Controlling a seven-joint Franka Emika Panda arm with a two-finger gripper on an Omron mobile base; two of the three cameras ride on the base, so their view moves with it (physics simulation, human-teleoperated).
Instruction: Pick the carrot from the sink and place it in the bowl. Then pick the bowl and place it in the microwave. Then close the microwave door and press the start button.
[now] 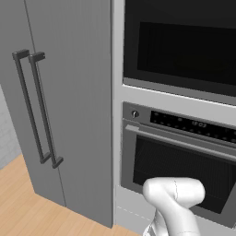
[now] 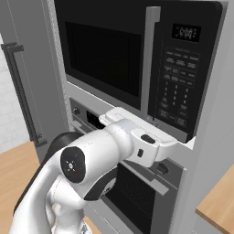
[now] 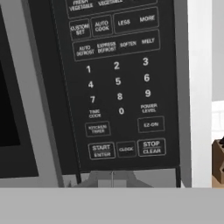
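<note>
The microwave (image 2: 137, 59) has its black door (image 2: 103, 57) shut against the frame, and nothing shows through the dark window (image 1: 184, 46). My gripper (image 2: 172, 142) is held at the lower edge of the control panel (image 2: 180, 77). In the hand view its fingertips (image 3: 111, 180) are pressed together just below the START/ENTER button (image 3: 101, 150), holding nothing. The carrot, bowl and sink are out of view.
The wider oven (image 1: 179, 170) with its control strip (image 1: 193, 123) sits under the microwave. A tall grey cabinet with bar handles (image 1: 37, 110) stands to the left. A wooden counter corner (image 2: 219, 205) lies to the right, with a brown object (image 3: 218, 162) beyond the microwave's side.
</note>
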